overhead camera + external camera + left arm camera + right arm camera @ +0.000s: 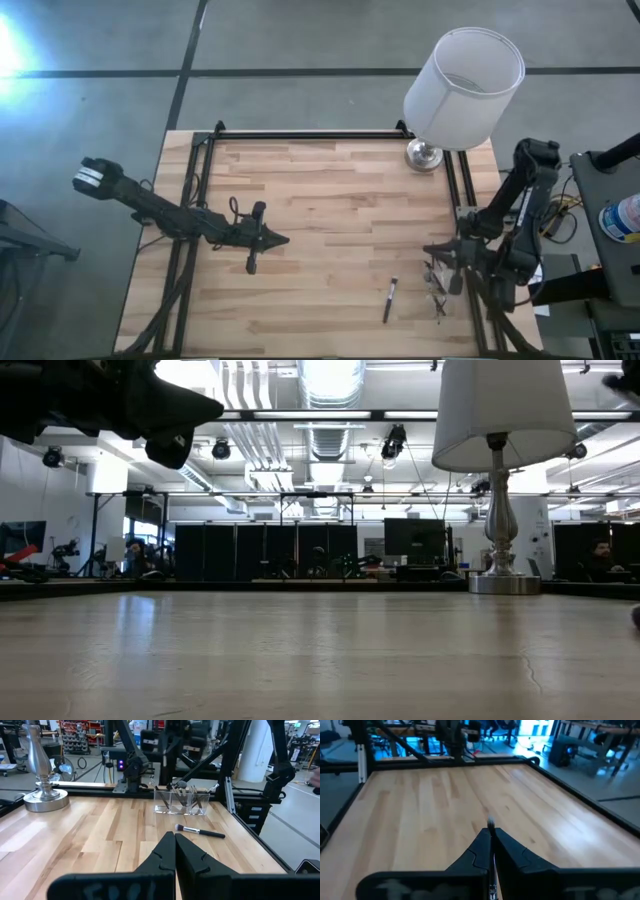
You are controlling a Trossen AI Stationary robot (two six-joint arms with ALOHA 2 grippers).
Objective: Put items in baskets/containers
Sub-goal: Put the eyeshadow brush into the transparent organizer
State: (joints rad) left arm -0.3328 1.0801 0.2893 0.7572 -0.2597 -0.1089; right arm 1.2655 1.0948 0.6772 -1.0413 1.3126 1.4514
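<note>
both grippers' fingers are fully closed; right gripper (491, 847) pinches a thin brush (491, 826). left gripper (175, 851) holds nothing. you should carry it over the clear tray (181, 802), then release low.

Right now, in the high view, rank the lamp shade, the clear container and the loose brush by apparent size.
1. White lamp shade, far the largest, though it stands nearer the camera.
2. Clear container and loose brush: they look alike in length; the container's edges are too faint to rank.

One lamp (462, 90), one clear container (181, 801) holding several brushes (189, 800), one loose brush (390, 299), one brush (491, 826) gripped, two hands.
</note>
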